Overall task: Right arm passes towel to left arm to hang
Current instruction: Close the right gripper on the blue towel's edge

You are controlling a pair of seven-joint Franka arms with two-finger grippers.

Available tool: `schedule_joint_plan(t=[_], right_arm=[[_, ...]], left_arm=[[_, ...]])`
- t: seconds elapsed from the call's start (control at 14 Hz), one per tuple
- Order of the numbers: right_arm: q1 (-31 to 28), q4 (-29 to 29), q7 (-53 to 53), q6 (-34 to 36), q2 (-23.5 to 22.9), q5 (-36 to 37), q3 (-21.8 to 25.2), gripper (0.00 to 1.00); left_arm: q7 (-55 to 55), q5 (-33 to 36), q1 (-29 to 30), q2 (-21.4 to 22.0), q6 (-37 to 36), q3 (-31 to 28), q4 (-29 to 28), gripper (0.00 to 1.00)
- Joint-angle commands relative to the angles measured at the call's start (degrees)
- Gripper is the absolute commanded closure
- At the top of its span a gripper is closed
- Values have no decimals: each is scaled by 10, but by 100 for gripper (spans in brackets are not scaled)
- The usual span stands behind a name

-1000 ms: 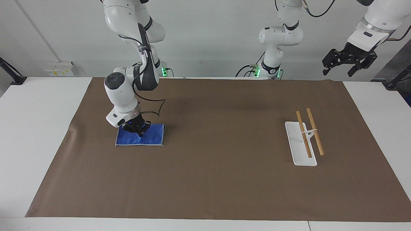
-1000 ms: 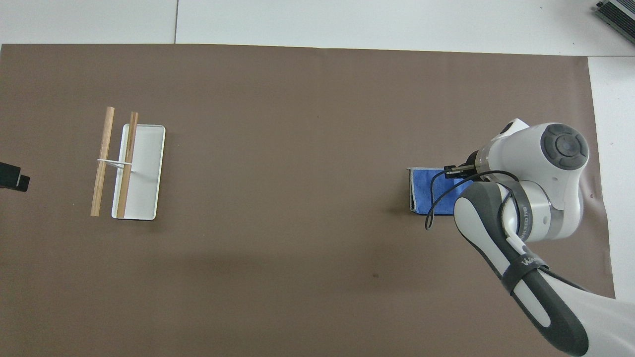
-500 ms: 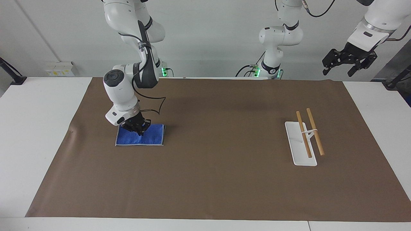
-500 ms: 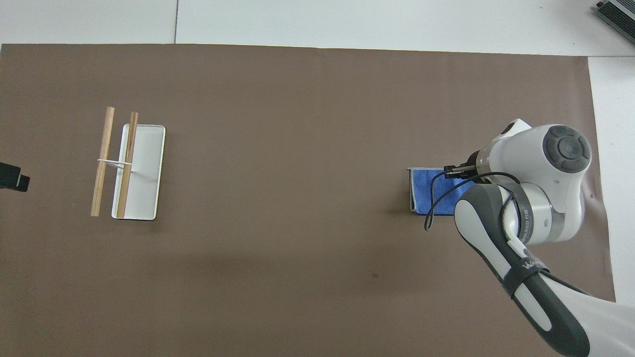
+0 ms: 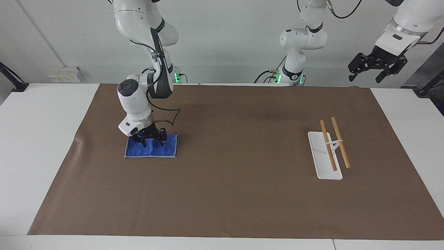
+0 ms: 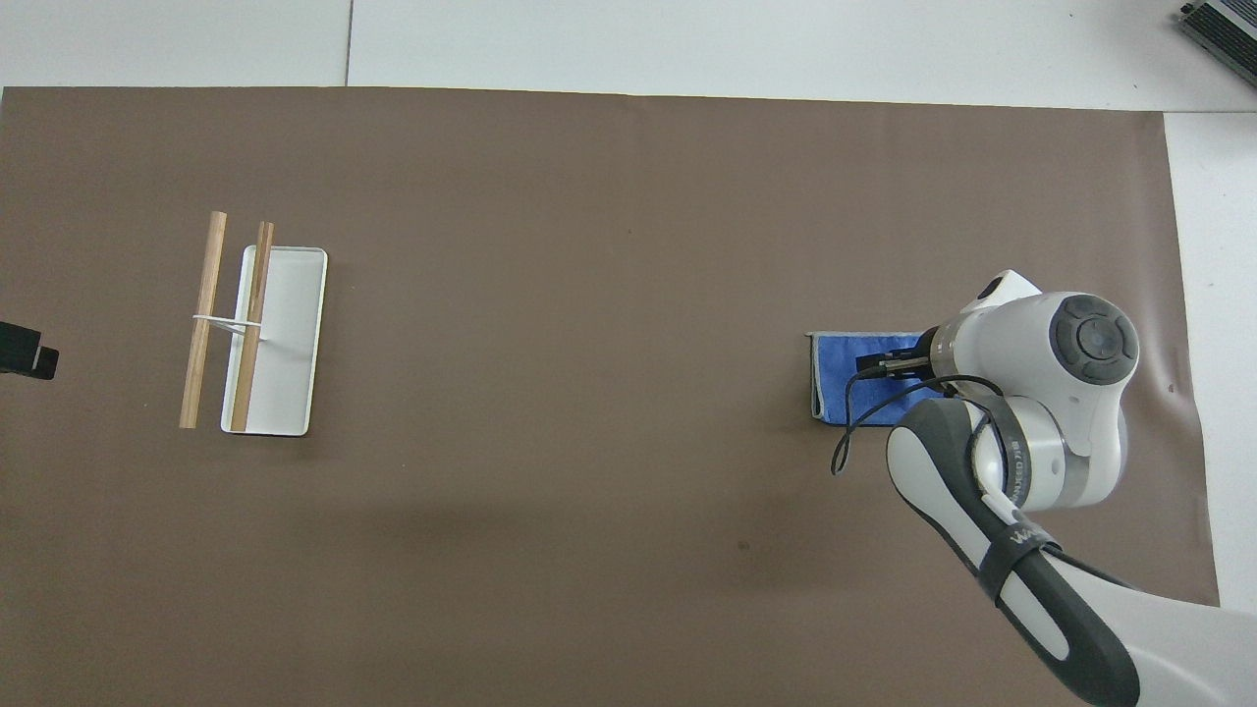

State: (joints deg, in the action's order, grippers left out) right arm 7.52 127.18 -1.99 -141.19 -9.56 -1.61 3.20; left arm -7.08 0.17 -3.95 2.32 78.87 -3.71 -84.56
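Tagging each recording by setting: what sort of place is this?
Probably a robotics lab bench: two bare white arms, right gripper over a blue towel on a brown mat, small towel rack, left gripper waiting raised.

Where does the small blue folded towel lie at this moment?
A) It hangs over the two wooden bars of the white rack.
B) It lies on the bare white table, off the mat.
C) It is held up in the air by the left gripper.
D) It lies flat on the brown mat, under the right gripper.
D: the small blue folded towel lies flat on the brown mat, with the right gripper low over its middle, jaws spread.
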Motion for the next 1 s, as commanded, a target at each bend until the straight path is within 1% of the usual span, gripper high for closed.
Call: schedule_joint_plan(t=[0.0,0.21,0.36,0.43,0.5,0.64,0.71,0.79,0.93], right_arm=[[-22,17,-37,-20,0,-9,-5,0],[-22,31,-35,-58,-7,-8,-6,0],[-23,34,-39,-59,-7,-8,-6,0],[-22,34,-38,-59,-7,-8,-6,9],[-22,34,-38,-59,-10,-8,-6,28],[-22,34,-37,-59,-13,-8,-6,71],[-22,34,-30,-59,-13,-8,-6,90],[-22,33,-24,-59,-13,-8,-6,100],[-20,32,-3,-59,-13,-8,-6,100]], left_arm=[[5,10,3,17,6,3,-21,0],[5,10,3,17,6,3,-21,0],[5,10,3,17,6,3,-21,0],[5,10,3,17,6,3,-21,0],[5,10,3,17,6,3,-21,0],[5,10,3,17,6,3,-21,0],[5,10,3,17,6,3,-21,0],[5,10,3,17,6,3,-21,0],[5,10,3,17,6,3,-21,0]])
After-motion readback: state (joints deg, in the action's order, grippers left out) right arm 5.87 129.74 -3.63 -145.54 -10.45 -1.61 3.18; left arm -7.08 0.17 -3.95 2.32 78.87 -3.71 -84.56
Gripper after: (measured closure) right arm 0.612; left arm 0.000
